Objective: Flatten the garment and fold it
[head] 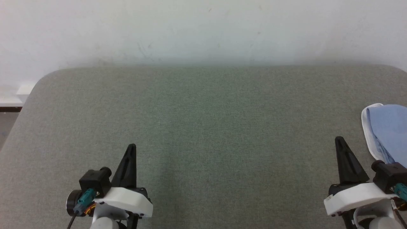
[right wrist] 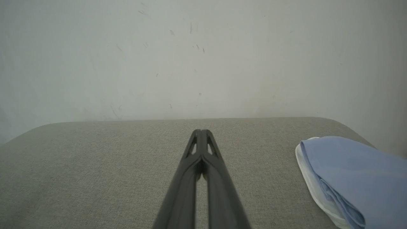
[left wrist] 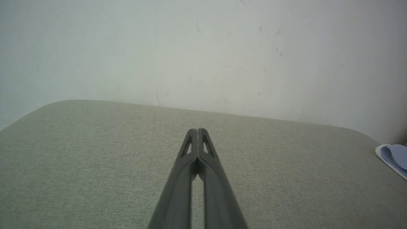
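Left gripper (head: pixel 131 147) at lower left: fingers pressed together, empty, pointing forward. Right gripper (head: pixel 339 139) at lower right: same pose, closed, empty. White wrist housings (head: pixel 127 198) behind both.

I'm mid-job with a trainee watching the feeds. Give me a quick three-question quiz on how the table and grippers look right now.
1. True or false: the garment lies spread flat in the middle of the table.
2. Which is nearer the garment? A) left gripper B) right gripper C) both equally near
3. Fill in: both grippers' jaws are ___, holding nothing.

Key:
1. False. It lies folded on the robot's right side of the table, partly cut off by the head view's edge.
2. B
3. shut
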Tool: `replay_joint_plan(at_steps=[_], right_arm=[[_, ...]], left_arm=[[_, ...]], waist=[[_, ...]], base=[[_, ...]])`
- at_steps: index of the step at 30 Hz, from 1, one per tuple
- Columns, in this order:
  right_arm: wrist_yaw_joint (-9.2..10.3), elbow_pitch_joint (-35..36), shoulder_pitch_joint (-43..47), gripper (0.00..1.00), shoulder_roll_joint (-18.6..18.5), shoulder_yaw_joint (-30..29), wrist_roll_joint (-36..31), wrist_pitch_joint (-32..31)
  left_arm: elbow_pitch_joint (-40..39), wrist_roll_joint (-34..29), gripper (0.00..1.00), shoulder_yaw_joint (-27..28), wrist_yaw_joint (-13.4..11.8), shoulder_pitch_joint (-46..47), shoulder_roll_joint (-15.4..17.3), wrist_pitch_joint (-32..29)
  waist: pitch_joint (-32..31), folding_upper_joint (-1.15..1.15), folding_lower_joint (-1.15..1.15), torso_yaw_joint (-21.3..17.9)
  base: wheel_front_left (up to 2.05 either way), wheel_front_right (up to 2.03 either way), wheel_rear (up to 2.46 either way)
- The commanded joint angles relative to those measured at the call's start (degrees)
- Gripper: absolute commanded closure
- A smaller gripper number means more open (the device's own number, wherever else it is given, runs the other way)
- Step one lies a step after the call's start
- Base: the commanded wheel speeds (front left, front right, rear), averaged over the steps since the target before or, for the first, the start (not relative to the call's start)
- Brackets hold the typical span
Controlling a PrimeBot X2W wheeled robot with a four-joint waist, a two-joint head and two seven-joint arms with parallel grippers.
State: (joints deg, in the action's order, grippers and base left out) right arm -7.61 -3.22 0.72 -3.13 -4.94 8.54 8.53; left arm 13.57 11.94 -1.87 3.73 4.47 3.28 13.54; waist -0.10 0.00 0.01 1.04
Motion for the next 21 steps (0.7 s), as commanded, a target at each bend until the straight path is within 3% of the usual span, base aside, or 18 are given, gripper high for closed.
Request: replay_joint_plan(at_steps=[1,21], right_arm=[[0.01,0.2,-0.1,1.0,0.0,0.3,-0.5,-0.3],[0.03,0.7,-0.2,1.0,0.1,1.1,-1.9,-1.7]], left_arm=[[-0.6,-0.9,1.0,0.1,-0.4,-0.4,0.0,-0.4],[-2.8,-2.8,1.0,0.4,-0.9,-1.1,-0.1,-2.6]], waist=[[0.0,0.0,0.0,0.0],[0.0,0.0,0.0,-0.2]], base=[[0.0,0.0,0.0],[0.0,0.0,0.0]])
